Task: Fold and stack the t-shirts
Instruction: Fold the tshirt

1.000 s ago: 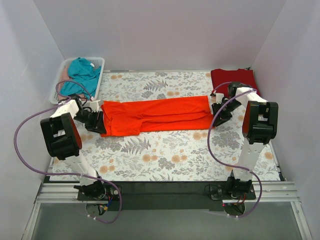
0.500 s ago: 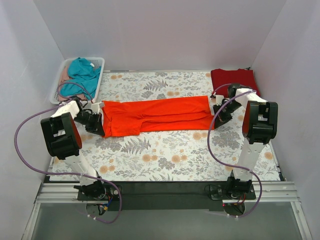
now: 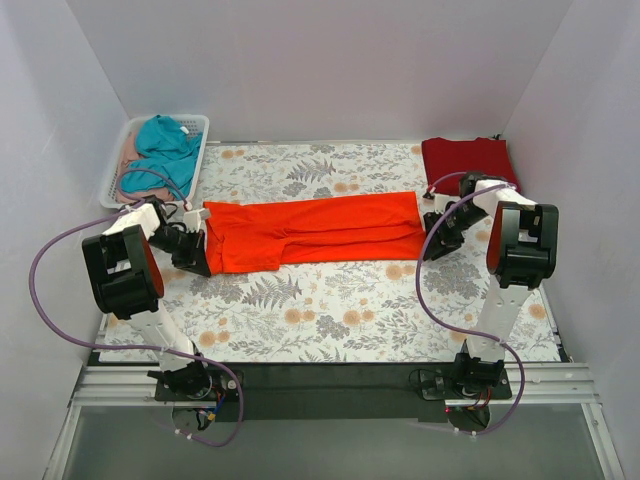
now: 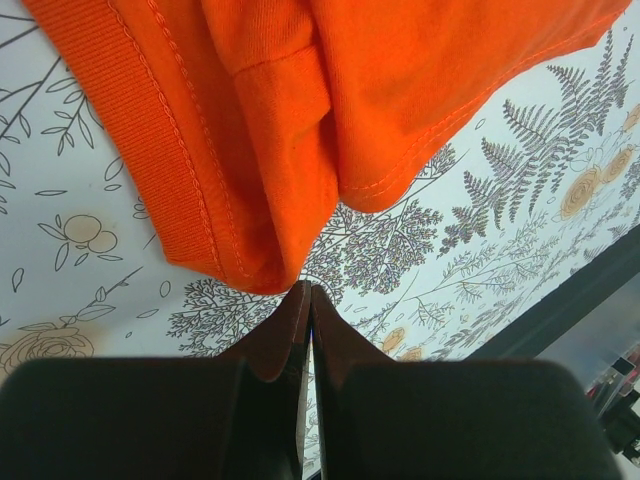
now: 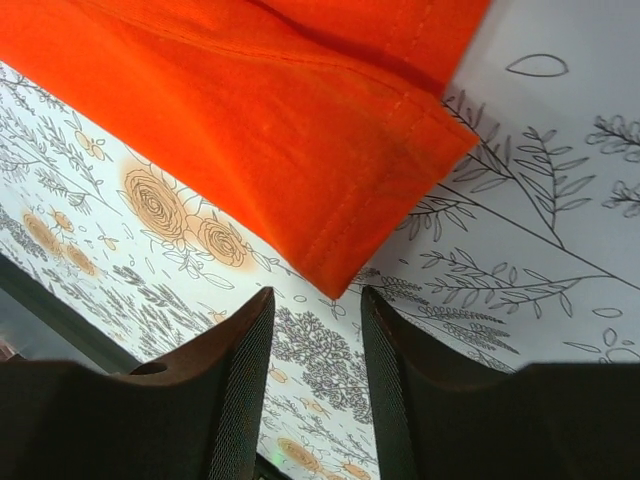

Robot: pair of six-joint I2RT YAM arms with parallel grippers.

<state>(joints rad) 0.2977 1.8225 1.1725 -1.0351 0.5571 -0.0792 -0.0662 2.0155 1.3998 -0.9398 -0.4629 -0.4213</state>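
The bright orange-red t-shirt (image 3: 310, 230) lies folded into a long strip across the middle of the floral table (image 3: 330, 300). The darker crimson t-shirt (image 3: 467, 158) lies folded at the back right. My left gripper (image 3: 203, 238) is at the strip's left end. In the left wrist view it (image 4: 306, 292) is shut, with its tips touching the shirt's stitched hem corner (image 4: 190, 200); no cloth shows between the jaws. My right gripper (image 3: 432, 240) is at the strip's right end. It (image 5: 316, 295) stands open, the shirt's hem corner (image 5: 340, 270) just ahead of its fingers.
A white basket (image 3: 118, 168) at the back left holds a teal garment (image 3: 165, 140) and a pale pink one (image 3: 126, 150). White walls enclose the table on three sides. The table's dark front edge (image 3: 330, 375) runs between the arm bases.
The left gripper has closed at the shirt's hem corner. The right gripper closed and then opened again, drawing slightly back to the right. The shirt has barely moved.
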